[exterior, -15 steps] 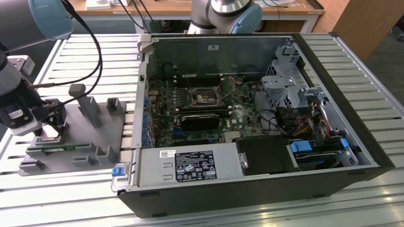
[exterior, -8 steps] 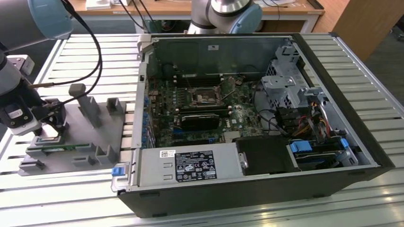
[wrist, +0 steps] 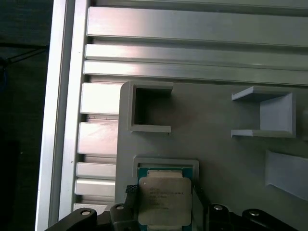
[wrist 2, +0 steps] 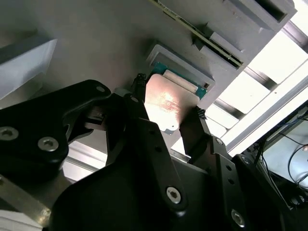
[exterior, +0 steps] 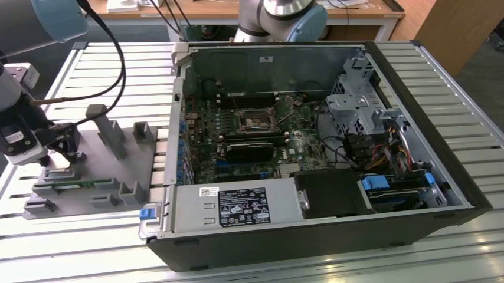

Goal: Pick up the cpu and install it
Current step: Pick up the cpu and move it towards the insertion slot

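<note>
First wrist view: pincer (wrist: 162, 191) is set astride cpu (wrist: 165, 204), which is seated in its tray (wrist: 216, 110) pocket | clamped or merely flanking cannot be told | opposite edges are best gripped squarely and evenly, with cpu kept level.

The cpu (wrist: 165, 201) is a small flat square chip with a silver-grey metal top, faint print on it and a thin pale rim. It lies level, face up, over a shallow square pocket (wrist: 166, 161) near the edge of the grey tray (wrist: 216, 144). A strip of green shows along one side of it. In the second wrist view its top (wrist 2: 168, 103) catches a warm glare. The claw (wrist: 162, 191) pinches it by two opposite edges. Whether it has lifted clear of the pocket cannot be told.
</note>
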{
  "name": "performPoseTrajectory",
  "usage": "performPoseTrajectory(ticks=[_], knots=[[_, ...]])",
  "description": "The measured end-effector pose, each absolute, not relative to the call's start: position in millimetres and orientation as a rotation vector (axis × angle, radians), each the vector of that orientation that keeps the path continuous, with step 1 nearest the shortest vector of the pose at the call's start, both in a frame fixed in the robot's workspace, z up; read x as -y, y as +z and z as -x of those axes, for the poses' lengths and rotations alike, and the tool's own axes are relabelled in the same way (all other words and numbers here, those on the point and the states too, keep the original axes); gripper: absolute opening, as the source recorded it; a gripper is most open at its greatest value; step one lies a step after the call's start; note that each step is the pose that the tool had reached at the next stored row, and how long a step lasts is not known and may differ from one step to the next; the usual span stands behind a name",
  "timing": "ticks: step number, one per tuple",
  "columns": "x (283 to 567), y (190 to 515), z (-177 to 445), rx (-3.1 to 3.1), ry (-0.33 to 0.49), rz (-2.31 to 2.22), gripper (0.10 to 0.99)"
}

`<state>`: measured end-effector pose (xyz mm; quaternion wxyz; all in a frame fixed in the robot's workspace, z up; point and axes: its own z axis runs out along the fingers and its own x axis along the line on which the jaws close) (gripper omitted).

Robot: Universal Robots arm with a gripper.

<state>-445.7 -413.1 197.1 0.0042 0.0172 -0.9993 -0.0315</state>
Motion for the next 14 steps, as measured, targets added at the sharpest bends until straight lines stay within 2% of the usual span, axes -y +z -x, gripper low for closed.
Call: performPoseTrajectory(ticks=[14], knots=[[413,221,446,3.131,-0.099,-0.054,0.533]])
